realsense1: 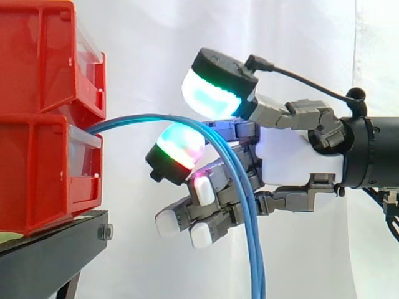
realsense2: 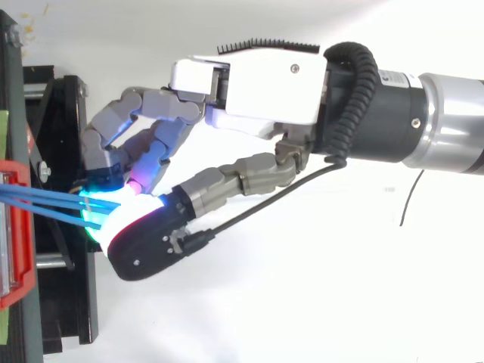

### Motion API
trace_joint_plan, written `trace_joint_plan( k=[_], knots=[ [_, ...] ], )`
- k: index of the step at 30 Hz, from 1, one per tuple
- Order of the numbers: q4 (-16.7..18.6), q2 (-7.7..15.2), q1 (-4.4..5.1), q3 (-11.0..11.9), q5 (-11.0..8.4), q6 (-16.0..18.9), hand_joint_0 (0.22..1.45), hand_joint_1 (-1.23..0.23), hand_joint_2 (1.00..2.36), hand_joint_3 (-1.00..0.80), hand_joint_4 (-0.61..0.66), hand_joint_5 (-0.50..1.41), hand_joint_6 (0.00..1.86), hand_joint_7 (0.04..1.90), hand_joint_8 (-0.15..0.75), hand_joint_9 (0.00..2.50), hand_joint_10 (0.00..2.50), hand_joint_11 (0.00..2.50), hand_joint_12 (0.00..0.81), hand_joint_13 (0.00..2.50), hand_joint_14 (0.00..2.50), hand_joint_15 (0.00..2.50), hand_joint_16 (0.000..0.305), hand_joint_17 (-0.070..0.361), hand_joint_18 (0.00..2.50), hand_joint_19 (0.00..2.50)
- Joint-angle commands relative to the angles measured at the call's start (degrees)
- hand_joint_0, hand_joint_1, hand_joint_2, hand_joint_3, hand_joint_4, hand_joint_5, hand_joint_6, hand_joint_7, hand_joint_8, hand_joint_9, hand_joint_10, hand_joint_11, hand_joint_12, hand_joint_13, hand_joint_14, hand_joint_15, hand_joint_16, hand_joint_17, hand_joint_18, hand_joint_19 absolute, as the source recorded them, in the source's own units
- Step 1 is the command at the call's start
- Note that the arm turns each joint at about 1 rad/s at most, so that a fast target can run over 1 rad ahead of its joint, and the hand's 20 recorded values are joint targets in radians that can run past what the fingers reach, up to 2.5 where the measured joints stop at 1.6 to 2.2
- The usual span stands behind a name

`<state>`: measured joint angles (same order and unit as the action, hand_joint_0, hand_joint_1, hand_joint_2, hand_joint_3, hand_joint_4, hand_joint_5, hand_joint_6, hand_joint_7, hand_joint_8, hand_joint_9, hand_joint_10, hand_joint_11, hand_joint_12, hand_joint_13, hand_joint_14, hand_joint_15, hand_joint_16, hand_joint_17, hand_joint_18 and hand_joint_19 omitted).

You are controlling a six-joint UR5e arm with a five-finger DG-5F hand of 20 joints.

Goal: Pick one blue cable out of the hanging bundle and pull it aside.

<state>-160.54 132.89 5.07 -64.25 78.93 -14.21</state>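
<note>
Blue cables [realsense1: 256, 261] come out from between two red bins [realsense1: 43, 124]. The bins sit one on top of the other at the edge of the black stand [realsense1: 50, 249]. The cables bend over in a bow and then hang straight down, out past the stand's edge.

The hand [realsense1: 293, 159] reaches in from the far side and is closed around the cables, with its fingers curled. The top of the bow runs through the thin gap between two big glowing pads [realsense1: 212, 93]. One pad is above the cables and one is below. I cannot tell if the pads hold one cable or the whole bunch. Past the pads, the cables drop down across the curled lower fingers, close to the white palm.

From above, the cables run side by side in straight lines from the bins to the pads.

The lower pad is near the front of the bins but does not touch them, so there is a small gap. Under the hand there is open room where the cables hang. Behind it all is the white curtain [realsense1: 156, 37]. From above, there is wide open room on the hand's side of the stand.
</note>
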Motion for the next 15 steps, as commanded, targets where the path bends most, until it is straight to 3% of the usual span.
trace_joint_plan(
  k=[1, 6, 9, 10, 13, 15],
  knots=[
    [0.0, 0.0, 0.03, 0.0, 0.00, 0.1, 0.56, -0.61, 1.01, -0.32, 0.01, -0.15, 0.91, 1.08, 0.306, 1.10, 0.02, 0.65, 0.374, 0.71, 0.01, 0.38, 0.047, 0.105, 0.65, 0.51],
    [0.0, 0.0, -0.06, 0.0, 0.00, 0.2, 0.58, -0.75, 1.02, -0.12, 0.04, -0.15, 0.92, 1.07, 0.310, 1.09, 0.02, 0.65, 0.375, 0.73, 0.01, 0.38, 0.047, 0.107, 0.68, 0.51],
    [0.0, 0.0, -0.06, 0.0, 0.00, 0.2, 0.64, -0.85, 1.03, -0.11, 0.01, -0.16, 0.92, 1.20, 0.304, 1.08, 0.02, 0.67, 0.375, 0.74, 0.01, 0.38, 0.047, 0.106, 0.72, 0.50],
    [0.0, 0.0, -0.15, 0.1, 0.00, 0.2, 0.70, -0.91, 1.02, -0.18, -0.02, -0.16, 0.92, 1.26, 0.297, 1.07, 0.02, 0.67, 0.368, 0.74, 0.01, 0.37, 0.047, 0.106, 0.73, 0.49],
    [0.0, 0.0, -0.24, 0.0, 0.09, 0.2, 0.78, -0.89, 1.00, -0.50, -0.12, -0.17, 0.93, 1.16, 0.277, 1.03, 0.02, 0.67, 0.359, 0.72, 0.01, 0.36, 0.046, 0.104, 0.72, 0.47],
    [0.0, 0.0, -0.41, 0.1, 0.09, 0.1, 0.79, -0.89, 1.00, -0.50, -0.08, -0.18, 0.93, 1.25, 0.260, 1.02, 0.02, 0.66, 0.358, 0.71, 0.01, 0.35, 0.046, 0.103, 0.72, 0.45]
  ],
)
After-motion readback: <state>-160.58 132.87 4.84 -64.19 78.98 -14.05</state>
